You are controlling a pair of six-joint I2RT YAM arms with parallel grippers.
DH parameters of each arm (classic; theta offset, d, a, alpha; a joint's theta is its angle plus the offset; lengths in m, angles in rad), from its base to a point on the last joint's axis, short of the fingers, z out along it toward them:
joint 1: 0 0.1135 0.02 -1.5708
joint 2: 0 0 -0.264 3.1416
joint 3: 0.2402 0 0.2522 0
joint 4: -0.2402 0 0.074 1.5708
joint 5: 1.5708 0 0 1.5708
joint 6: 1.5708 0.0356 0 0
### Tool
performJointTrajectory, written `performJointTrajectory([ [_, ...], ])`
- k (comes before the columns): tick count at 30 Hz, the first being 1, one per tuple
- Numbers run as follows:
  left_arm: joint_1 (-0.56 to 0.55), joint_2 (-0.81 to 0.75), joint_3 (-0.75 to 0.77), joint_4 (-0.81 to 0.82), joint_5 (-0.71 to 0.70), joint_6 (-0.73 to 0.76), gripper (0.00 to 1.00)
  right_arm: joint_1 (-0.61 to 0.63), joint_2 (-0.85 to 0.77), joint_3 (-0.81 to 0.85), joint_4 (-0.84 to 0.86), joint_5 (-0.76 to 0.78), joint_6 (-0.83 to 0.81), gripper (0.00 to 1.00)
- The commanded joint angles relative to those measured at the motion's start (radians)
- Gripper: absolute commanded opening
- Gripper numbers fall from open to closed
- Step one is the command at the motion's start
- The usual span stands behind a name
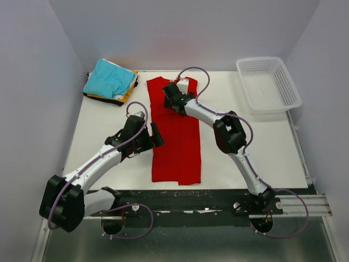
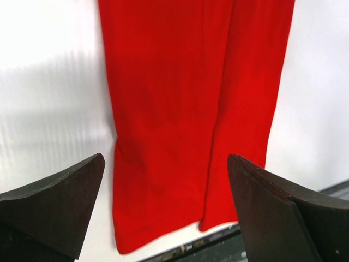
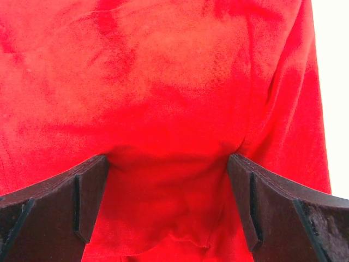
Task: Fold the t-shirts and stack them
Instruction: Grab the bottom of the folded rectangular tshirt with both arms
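Note:
A bright red t-shirt [image 1: 177,142] lies flat in mid-table, folded lengthwise into a narrow strip. My left gripper [image 1: 157,135] hovers open and empty at the strip's left edge. In the left wrist view [image 2: 166,158] the shirt [image 2: 180,98] and its hem lie below the spread jaws. My right gripper [image 1: 168,95] is open over the shirt's far, collar end. In the right wrist view [image 3: 168,158] both fingertips [image 3: 92,180] press down on the red cloth [image 3: 163,82], which puckers between them. A stack of folded t-shirts [image 1: 109,81], turquoise on top of yellow-orange and black, sits at the far left.
A white plastic mesh basket [image 1: 268,85] stands at the far right corner of the white table [image 1: 256,147]. The table's front edge with a metal rail [image 1: 207,196] runs just below the shirt's hem. Walls close in on both sides.

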Motion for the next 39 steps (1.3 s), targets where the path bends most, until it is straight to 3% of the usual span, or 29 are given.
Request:
performJointTrajectory([
  [1, -0.100, -0.096, -0.059, -0.109, -0.064, -0.070, 0.98, -0.007, -0.034, -0.019, -0.031, -0.167, -0.052, 1.00],
  [5, -0.172, -0.184, -0.155, -0.179, -0.086, -0.159, 0.98, -0.006, -0.297, -0.278, 0.126, -0.237, -0.086, 1.00],
  [10, -0.283, -0.274, -0.262, -0.202, -0.047, -0.241, 0.98, -0.006, -0.648, -0.730, 0.245, -0.297, -0.042, 1.00],
  [12, -0.330, -0.293, -0.285, -0.224, -0.051, -0.282, 0.93, -0.006, -0.756, -0.858, 0.232, -0.294, 0.004, 1.00],
  [16, -0.375, -0.314, -0.306, -0.273, -0.093, -0.334, 0.72, -0.007, -0.920, -1.052, 0.236, -0.342, 0.068, 1.00],
  [19, -0.380, -0.317, -0.336, -0.233, -0.093, -0.349, 0.52, -0.006, -0.992, -1.107, 0.237, -0.367, 0.102, 1.00],
  [22, -0.382, -0.288, -0.334, -0.210, -0.133, -0.362, 0.51, -0.006, -1.042, -1.156, 0.224, -0.427, 0.105, 1.00],
  [27, -0.383, -0.204, -0.329, -0.151, -0.169, -0.383, 0.41, -0.005, -1.116, -1.272, 0.199, -0.506, 0.084, 1.00],
  [29, -0.381, -0.164, -0.328, -0.120, -0.152, -0.376, 0.29, -0.003, -1.144, -1.311, 0.185, -0.567, 0.074, 1.00],
  [31, -0.383, -0.131, -0.321, -0.119, -0.136, -0.369, 0.07, -0.001, -1.166, -1.344, 0.165, -0.666, 0.056, 1.00],
  [32, -0.383, -0.120, -0.318, -0.125, -0.129, -0.369, 0.00, 0.002, -1.177, -1.364, 0.151, -0.695, 0.057, 1.00],
  [39, -0.437, -0.202, -0.337, -0.192, -0.119, -0.421, 0.00, 0.026, -1.182, -1.490, 0.073, -0.843, 0.097, 0.99],
])
